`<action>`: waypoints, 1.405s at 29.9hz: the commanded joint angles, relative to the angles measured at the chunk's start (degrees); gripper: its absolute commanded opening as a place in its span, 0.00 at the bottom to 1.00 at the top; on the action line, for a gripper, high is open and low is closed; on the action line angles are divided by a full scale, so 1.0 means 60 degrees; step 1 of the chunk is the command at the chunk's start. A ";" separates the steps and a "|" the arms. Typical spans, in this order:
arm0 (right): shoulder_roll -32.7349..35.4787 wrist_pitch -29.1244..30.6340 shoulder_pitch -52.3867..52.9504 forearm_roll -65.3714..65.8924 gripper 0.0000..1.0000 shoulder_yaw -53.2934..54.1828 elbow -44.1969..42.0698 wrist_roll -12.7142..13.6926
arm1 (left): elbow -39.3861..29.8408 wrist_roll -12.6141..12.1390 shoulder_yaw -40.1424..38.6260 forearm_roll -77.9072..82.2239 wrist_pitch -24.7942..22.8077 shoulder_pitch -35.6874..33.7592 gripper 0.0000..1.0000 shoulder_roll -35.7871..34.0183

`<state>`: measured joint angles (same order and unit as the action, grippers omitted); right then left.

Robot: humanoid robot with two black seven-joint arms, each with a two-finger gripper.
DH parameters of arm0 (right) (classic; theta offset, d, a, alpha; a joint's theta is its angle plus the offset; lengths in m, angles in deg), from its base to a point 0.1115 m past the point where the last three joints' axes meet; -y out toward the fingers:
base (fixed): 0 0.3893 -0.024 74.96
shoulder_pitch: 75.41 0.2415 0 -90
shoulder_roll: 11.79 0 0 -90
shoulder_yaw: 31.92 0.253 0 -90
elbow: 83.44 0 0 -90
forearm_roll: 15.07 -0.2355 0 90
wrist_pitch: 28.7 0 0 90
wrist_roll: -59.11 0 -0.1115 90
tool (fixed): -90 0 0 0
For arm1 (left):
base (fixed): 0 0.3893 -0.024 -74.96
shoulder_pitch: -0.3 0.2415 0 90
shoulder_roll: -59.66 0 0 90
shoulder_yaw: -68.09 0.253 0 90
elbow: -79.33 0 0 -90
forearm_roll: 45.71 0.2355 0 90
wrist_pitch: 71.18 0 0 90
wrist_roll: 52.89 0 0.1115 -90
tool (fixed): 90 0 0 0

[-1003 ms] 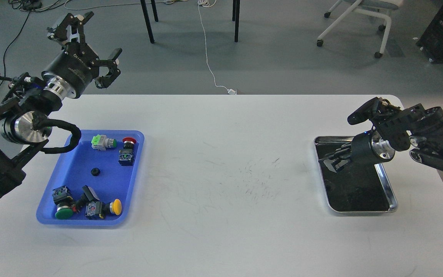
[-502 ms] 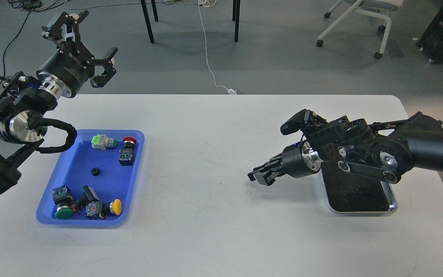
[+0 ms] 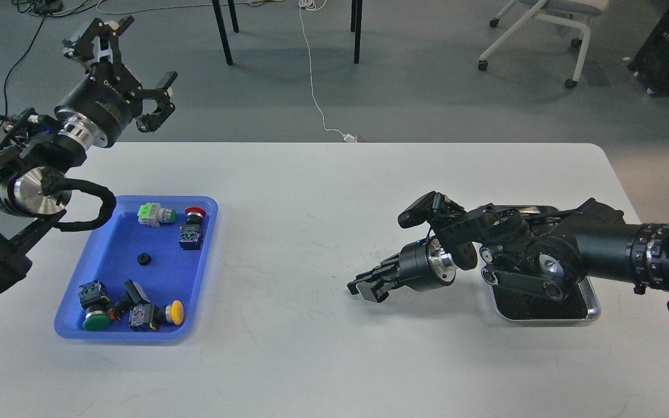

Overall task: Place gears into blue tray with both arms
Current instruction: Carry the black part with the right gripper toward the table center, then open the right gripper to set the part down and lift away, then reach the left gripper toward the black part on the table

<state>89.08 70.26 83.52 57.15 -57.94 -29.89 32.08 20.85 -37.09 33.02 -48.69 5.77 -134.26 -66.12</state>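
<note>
The blue tray [image 3: 112, 247] lies at the table's left. One small black gear [image 3: 145, 259] rests near its middle. My left gripper [image 3: 132, 69] hangs open, high above the tray's far left corner, holding nothing. My right gripper [image 3: 364, 287] hovers low over the table's middle, between the two trays, pointing left. Its fingers are drawn close together and no gear shows between them.
Several push-button switches lie in the blue tray: a green one [image 3: 155, 214] and a red one [image 3: 193, 229] at the back, more at the front [image 3: 131, 310]. A steel tray [image 3: 593, 303] sits at the right, mostly hidden under my right arm.
My right gripper has left the steel tray and travelled leftward over the table toward the middle. The left gripper shifted slightly, then held still. The gear in the blue tray has not moved.
</note>
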 commanded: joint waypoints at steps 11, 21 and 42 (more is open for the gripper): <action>0.1556 0.0044 0.0231 -0.2116 0.94 0.2633 -0.0032 0.0081 | -0.0039 0.0003 0.0132 0.0994 -0.0111 -0.0103 0.98 -0.0379; 0.4004 0.0161 -0.1144 -0.6685 0.96 0.6166 0.0129 0.0066 | -0.1106 0.0076 0.0058 0.4446 -0.1473 -0.0220 0.98 -0.0805; 0.5704 0.2416 -0.4469 -1.3133 0.98 0.7749 -0.0501 0.0007 | -0.3174 0.0062 0.1360 1.6984 -0.0625 -0.0074 0.91 0.1933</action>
<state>122.96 82.71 59.57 -19.91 -12.93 -32.14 32.24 1.87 -36.71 38.48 42.03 0.02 -134.63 -56.64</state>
